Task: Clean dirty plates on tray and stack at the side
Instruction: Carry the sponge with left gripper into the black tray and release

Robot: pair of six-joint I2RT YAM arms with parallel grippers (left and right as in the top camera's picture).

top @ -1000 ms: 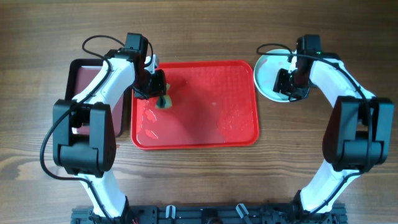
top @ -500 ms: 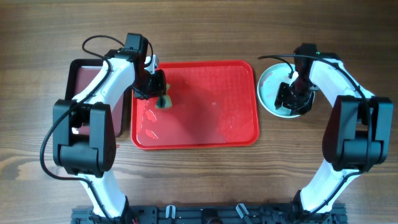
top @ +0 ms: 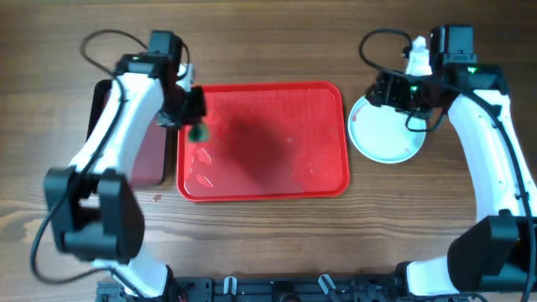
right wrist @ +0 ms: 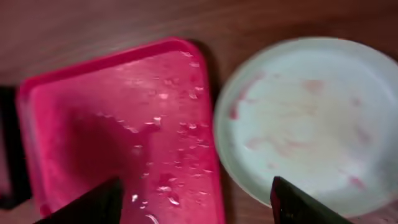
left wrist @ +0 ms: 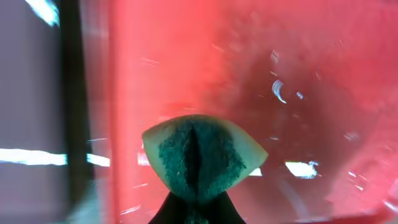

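Note:
The red tray (top: 277, 168) lies mid-table, wet and with no plates on it. A pale plate (top: 386, 134) with reddish smears sits on the table just right of the tray; I cannot tell whether other plates lie under it. It also shows in the right wrist view (right wrist: 305, 118), beside the tray's corner (right wrist: 124, 124). My right gripper (top: 394, 91) (right wrist: 196, 202) is open and empty, above the plate's far left rim. My left gripper (top: 193, 117) is shut on a green and yellow sponge (top: 199, 132) (left wrist: 202, 155) over the tray's left part (left wrist: 261, 87).
A dark maroon tray (top: 147, 151) with a black rim lies against the red tray's left side and shows in the left wrist view (left wrist: 31, 93). Water drops lie on the red tray's surface. Bare wooden table surrounds both trays.
My right gripper has lifted off the plate and drawn back toward the far edge, open. My left gripper has shifted left with the sponge toward the tray's left rim.

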